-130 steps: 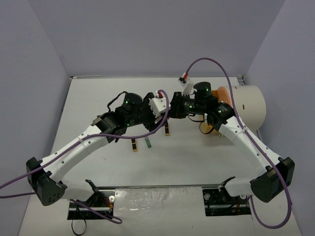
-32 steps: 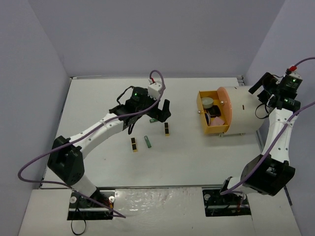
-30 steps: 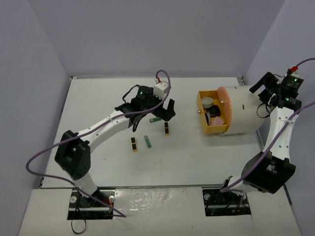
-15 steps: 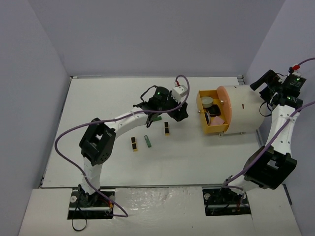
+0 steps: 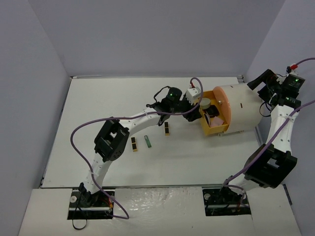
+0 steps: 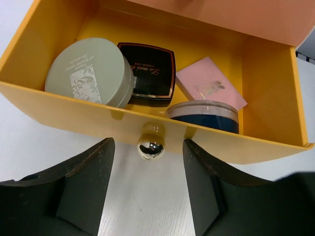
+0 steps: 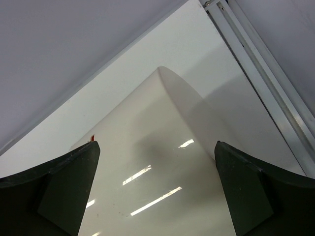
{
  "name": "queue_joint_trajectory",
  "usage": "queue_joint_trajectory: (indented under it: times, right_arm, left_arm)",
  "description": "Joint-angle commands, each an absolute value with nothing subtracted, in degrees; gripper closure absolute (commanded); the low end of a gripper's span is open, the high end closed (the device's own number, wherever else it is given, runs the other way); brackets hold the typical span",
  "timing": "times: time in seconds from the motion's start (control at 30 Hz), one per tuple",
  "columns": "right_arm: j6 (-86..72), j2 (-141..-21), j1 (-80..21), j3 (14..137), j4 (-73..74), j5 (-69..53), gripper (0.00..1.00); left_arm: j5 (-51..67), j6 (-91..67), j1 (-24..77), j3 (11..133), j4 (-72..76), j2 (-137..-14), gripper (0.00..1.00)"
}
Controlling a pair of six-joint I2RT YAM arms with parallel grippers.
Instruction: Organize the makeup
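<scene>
Stretched rightward, the left gripper [image 6: 148,141] stands spread astride the drawer knob [image 6: 150,147]; the raised right gripper [image 7: 156,147] gapes toward the drum [image 5: 243,105].

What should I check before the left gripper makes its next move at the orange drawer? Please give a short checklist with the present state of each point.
1. Drawer knob sits between the fingers of the left gripper: ok.
2. Fingers touch the knob: not ok, there is a gap on both sides.
3. Green compact, black compact, pink palette and blue compact are inside the orange drawer: ok.
4. They sit low enough for the drawer to shut: cannot tell.
5. All makeup is off the table: not ok; a lipstick, a second lipstick and a green tube lie there.
6. Right gripper is away from the drawer: ok; it is open, facing the cream drum.
</scene>
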State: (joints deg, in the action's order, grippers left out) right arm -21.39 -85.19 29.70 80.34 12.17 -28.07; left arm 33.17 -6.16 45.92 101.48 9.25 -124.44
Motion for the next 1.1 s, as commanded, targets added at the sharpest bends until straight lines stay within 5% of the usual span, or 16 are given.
queue_joint_trajectory:
  times: [0.0,1.07]
  right_arm:
    - [-24.24,-85.78,29.18,78.85,13.54,-33.29,0.0]
    - [-26.98,-84.77,29.18,77.92,13.58,-35.46,0.01]
  left_arm:
    - [35.66,-6.22,46.84,107.45,16.2,-123.98,0.46]
    - [40.2,-15.69,48.96,136.72,23.65,-144.76,0.47]
